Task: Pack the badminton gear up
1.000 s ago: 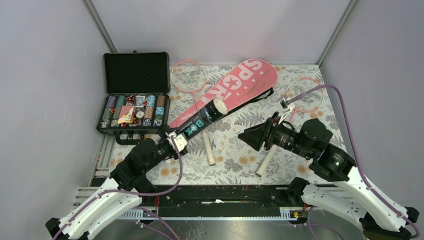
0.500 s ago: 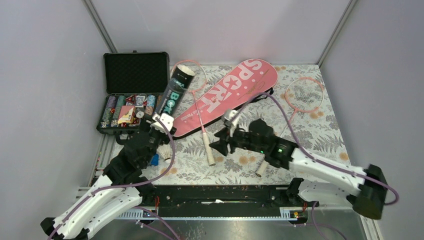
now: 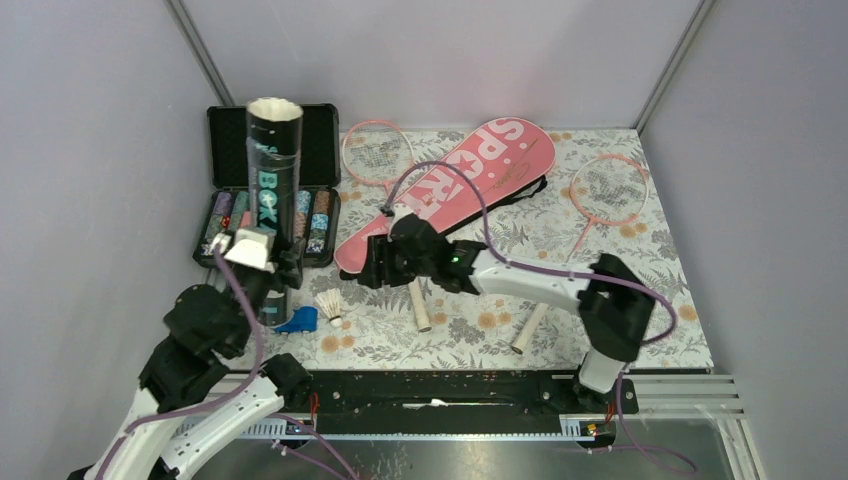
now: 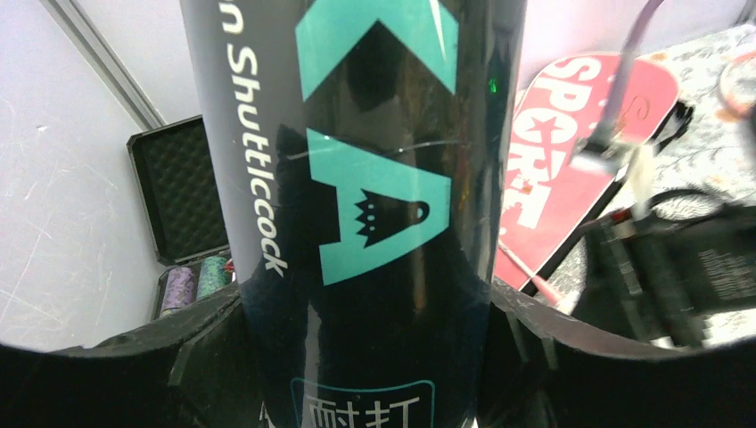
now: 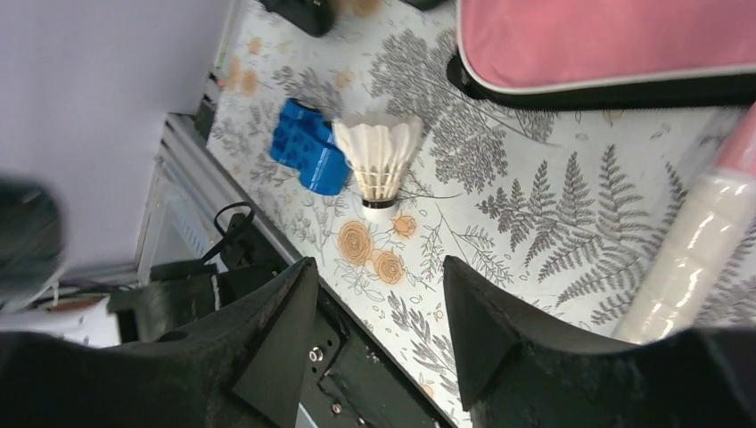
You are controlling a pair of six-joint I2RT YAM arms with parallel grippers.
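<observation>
The long black tube (image 3: 271, 190) with teal lettering stands upright at the left, open end up, with my left gripper (image 3: 263, 272) shut on its lower part. In the left wrist view the tube (image 4: 374, 178) fills the gap between both fingers (image 4: 178, 352). My right gripper (image 3: 371, 268) hovers open and empty by the low end of the pink SPORT bag (image 3: 470, 175). A white shuttlecock (image 3: 328, 304) lies left of it, seen ahead of the open gripper (image 5: 379, 290) as a feathered shuttlecock (image 5: 379, 160). Two pink rackets (image 3: 375, 152) (image 3: 610, 188) lie on the floral cloth.
An open black case of poker chips (image 3: 270, 145) sits behind the tube at the back left. A small blue block (image 3: 298, 321) (image 5: 308, 156) lies next to the shuttlecock. A white racket handle (image 3: 419, 303) (image 5: 704, 254) lies under the right arm. The table's front rail (image 3: 440, 385) is close.
The left arm swung the tube from slanting right over the bag to upright at the left. The right arm reached left across the table toward the shuttlecock, jaws staying open.
</observation>
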